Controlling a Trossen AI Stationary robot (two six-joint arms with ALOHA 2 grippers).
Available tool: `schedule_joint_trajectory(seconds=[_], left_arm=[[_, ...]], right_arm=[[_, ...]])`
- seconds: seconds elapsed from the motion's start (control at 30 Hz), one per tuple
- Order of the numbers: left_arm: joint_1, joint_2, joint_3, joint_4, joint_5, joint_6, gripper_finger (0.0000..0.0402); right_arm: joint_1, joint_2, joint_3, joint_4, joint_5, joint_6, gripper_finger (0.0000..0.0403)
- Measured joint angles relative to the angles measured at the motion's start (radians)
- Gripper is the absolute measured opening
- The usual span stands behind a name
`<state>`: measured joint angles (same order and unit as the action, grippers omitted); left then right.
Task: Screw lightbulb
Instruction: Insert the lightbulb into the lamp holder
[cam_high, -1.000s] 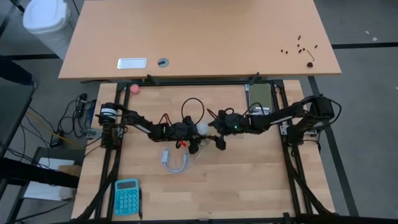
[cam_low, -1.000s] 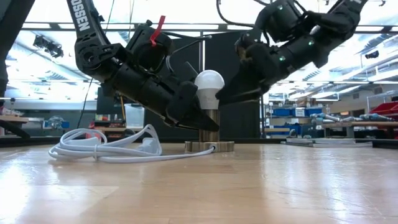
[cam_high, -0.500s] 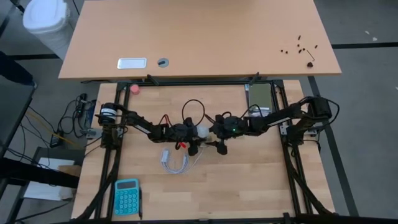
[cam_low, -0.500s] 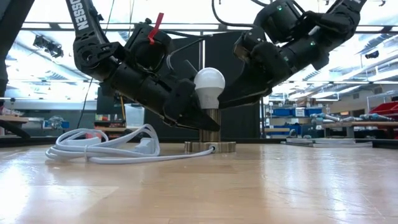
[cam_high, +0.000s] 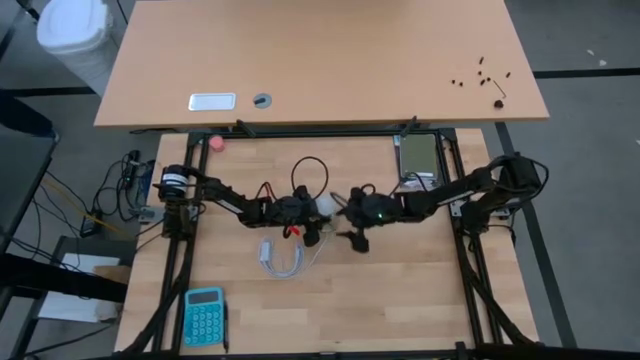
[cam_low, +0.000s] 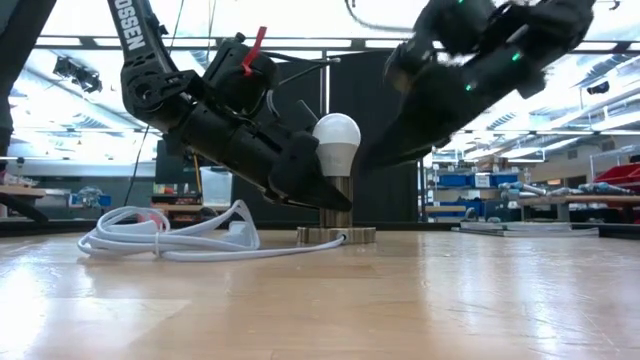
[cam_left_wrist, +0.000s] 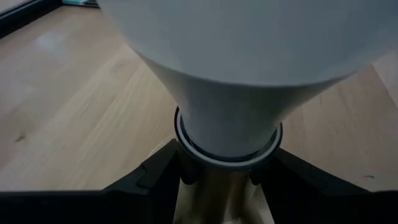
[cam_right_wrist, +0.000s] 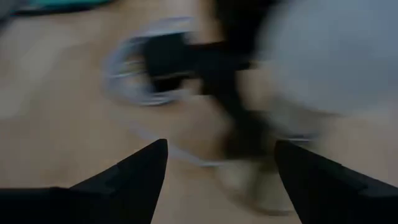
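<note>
**Right arm shifts beside bulb; left arm holds socket**

Since the earlier pic the right arm's head has swung round next to the lightbulb (cam_low: 336, 132), and its wrist view is smeared w/ motion; left arm, bulb and cord look unchanged.

Landmark = the bulb, near the middle of the table (cam_high: 400, 300).

- Table: pale wood, carries everything below.
- Left arm: reaches in from the left side. Left gripper (cam_low: 325, 196) sits low at the bulb's foot, fingers (cam_left_wrist: 155, 177) clenched on the socket (cam_low: 336, 200) just under the bulb's collar, one each side.
- Right arm: comes in from the opposite side, above and beside the bulb. Right gripper (cam_right_wrist: 221, 171) spread apart, holding nothing, bulb just ahead of it; fingertips not touching the globe as far as I can tell.
- Cord (cam_low: 165, 236): white, coiled on the table on the left arm's side of the bulb, runs to the socket base.
- Calculator (cam_high: 203, 315): teal, well away, near the table's front-left corner.
- Bulb: white, upright, seated in the socket.
</note>
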<state>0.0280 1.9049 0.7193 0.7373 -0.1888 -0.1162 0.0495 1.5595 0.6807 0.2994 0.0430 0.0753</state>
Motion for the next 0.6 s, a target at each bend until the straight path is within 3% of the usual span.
schedule_joint_trajectory(seconds=[0.13, 0.3, 0.6], left_arm=[[0.000, 0.000, 0.000, 0.001, 0.016, 0.004, 0.0197], [-0.001, 0.000, -0.001, 0.002, 0.036, 0.007, 0.0197], [-0.002, 0.000, -0.001, 0.002, 0.044, 0.009, 0.0197]], right_arm=[[-0.074, 0.028, 0.000, 0.033, 0.011, -0.019, 0.0308], [-0.130, 0.071, 0.000, 0.159, -0.139, -0.088, 0.0308], [-0.159, 0.165, 0.002, 0.326, -0.219, -0.148, 0.0308]])
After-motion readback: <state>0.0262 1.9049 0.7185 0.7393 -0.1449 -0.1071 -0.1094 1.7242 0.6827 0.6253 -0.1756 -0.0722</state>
